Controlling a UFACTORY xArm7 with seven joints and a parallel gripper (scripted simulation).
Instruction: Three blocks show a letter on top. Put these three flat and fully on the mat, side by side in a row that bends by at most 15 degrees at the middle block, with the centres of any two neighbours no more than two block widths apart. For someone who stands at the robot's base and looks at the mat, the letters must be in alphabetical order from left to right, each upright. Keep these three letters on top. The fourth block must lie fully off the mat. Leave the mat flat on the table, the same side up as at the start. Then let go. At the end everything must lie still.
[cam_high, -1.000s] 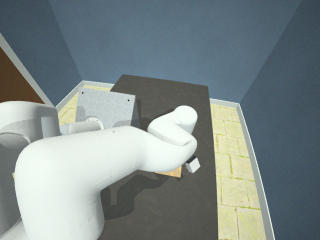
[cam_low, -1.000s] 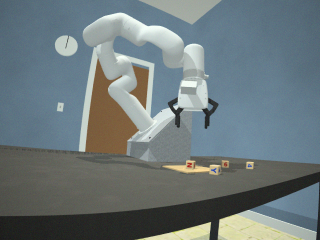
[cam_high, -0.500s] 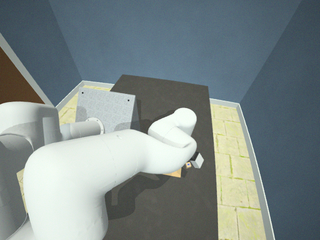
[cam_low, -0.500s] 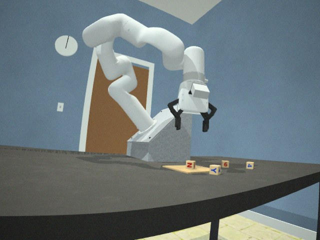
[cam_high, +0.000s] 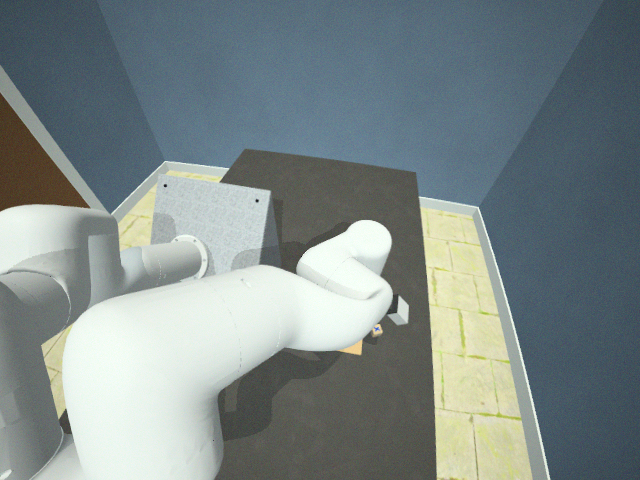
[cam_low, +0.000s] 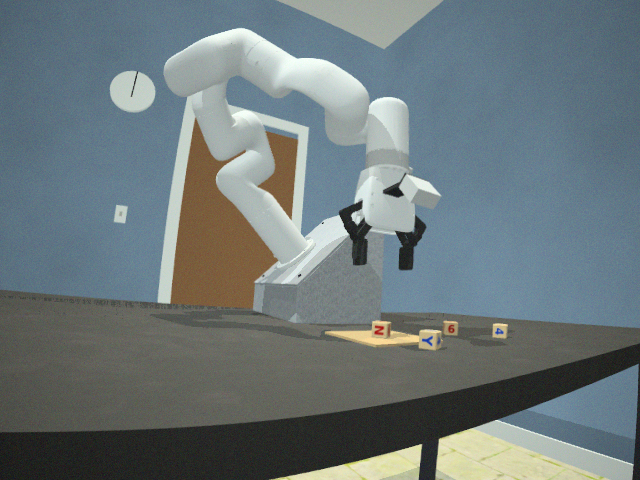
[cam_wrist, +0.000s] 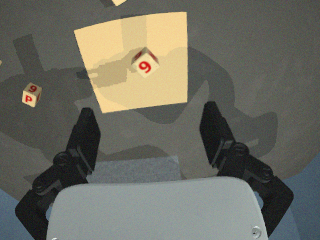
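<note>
The gripper (cam_low: 382, 266) (cam_wrist: 150, 107) is open and empty, high above the table; in the top view the arm hides it. The tan mat (cam_high: 353, 348) (cam_low: 356, 336) (cam_wrist: 170, 30) lies flat. A block with a red 9 or 6 on top (cam_low: 381, 329) (cam_wrist: 145, 63) sits on it, a red N on its side. The X block (cam_high: 376, 329) (cam_low: 429, 339) (cam_wrist: 118, 2) stands off the mat, with a Y on its side. The P block (cam_low: 450, 328) (cam_wrist: 32, 94) is off the mat too. Another block (cam_low: 499, 331) shows a blue 4 on its side; its top is hidden.
The robot's grey base stand (cam_high: 217, 222) (cam_low: 336, 289) (cam_wrist: 135, 169) is on the table (cam_high: 330, 206) (cam_low: 206, 382). The arm (cam_high: 170, 330) (cam_low: 320, 82) covers much of the table and mat in the top view. Arm shadows fall across the mat.
</note>
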